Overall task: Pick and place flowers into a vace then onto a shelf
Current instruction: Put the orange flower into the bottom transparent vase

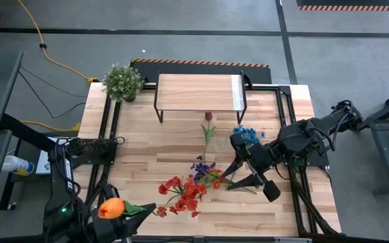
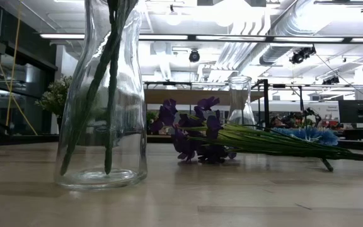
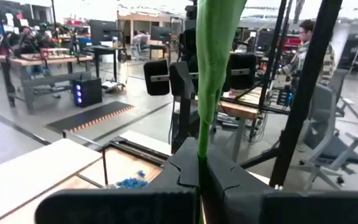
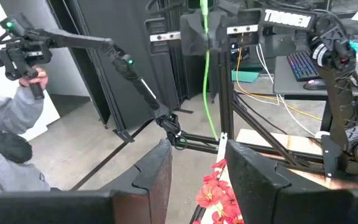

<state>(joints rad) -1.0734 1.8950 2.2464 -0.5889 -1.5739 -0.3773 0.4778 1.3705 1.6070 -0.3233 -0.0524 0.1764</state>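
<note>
Left gripper, lower left of the high view, fingers clamped on the green stem of the orange flower. Right gripper, centre right, fingers apart above the red flowers; purple flowers just beside, blue flowers and maroon flower nearer the shelf, upper centre. Glass vase, left foreground of the low view, with stems inside. Likely hazards: tipping the vase through sideways drag on a stem; snagging tangled neighbouring blooms when lifting one red stem.
</note>
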